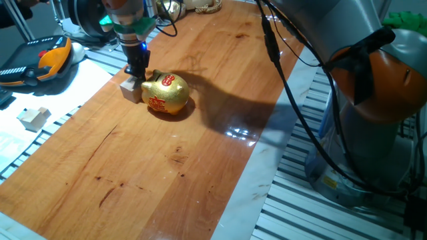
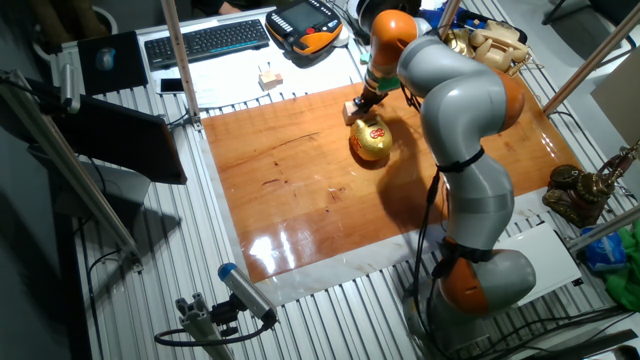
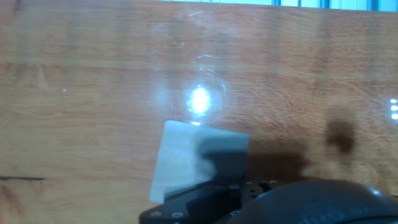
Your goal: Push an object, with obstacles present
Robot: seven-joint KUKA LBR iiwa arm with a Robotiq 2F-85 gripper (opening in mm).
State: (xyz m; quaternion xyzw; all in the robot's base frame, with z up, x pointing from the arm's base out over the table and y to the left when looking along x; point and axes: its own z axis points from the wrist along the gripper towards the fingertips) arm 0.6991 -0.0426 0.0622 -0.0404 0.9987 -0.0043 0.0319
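The small pale wooden cube (image 1: pixel 131 89) sits on the wooden board (image 1: pixel 200 167) at its far left, just left of the golden piggy bank (image 1: pixel 167 93) with red markings. My gripper (image 1: pixel 137 69) stands right above and behind the cube, fingers close together, its tip touching or nearly touching the cube's top back edge. In the other fixed view the cube (image 2: pixel 351 110) lies just behind the pig (image 2: pixel 371 139) with the gripper (image 2: pixel 364 101) over it. In the hand view the cube (image 3: pixel 186 158) fills the lower middle, partly covered by the dark finger body.
A similar pale block (image 1: pixel 33 118) lies off the board on white paper at the left. An orange and black pendant (image 1: pixel 40 59) sits at the far left. A keyboard (image 2: pixel 205 40) and an old telephone (image 2: pixel 495 45) lie beyond the board. The arm's base (image 2: pixel 480 280) stands at the board's right side.
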